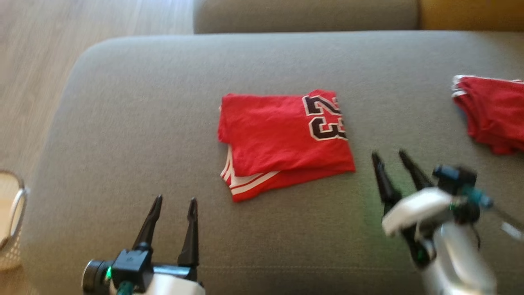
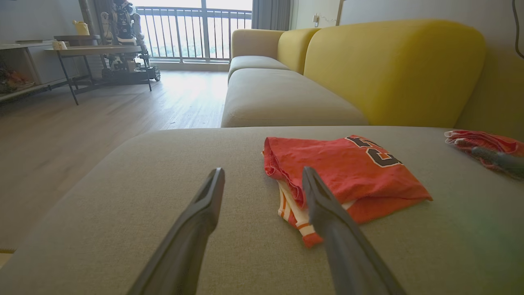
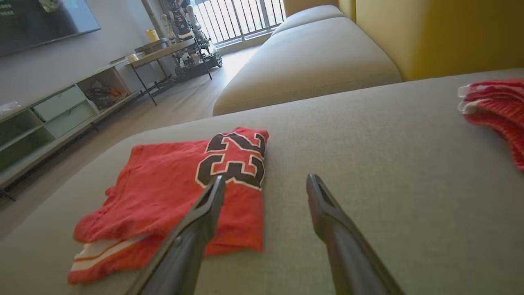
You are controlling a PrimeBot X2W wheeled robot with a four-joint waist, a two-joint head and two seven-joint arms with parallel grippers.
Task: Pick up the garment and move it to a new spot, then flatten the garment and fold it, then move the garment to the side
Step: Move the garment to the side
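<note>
1. Though it is not yet folded into a neat rectangle, the red garment (image 1: pixel 282 139) lies at the middle of the grey sofa seat (image 1: pixel 143 123), number patch up, with a striped hem peeking out at its near edge.
2. Folding looks unfinished to me, so I judge the step in hand is still folding and straightening it.
3. The left gripper (image 1: pixel 175 199) hovers near the garment's near-left corner, fingers spread wide, holding nothing. The right gripper (image 1: pixel 389 154) stands just beside its right edge, equally wide and empty.
4. The next move calls for pinching through every layer, or the fold may slip open.
5. Another red garment (image 1: pixel 495 110) lies well apart on the right.
6. A pale basket (image 1: pixel 10 254) stands by the seat's left end; I cannot tell what is in it.
</note>
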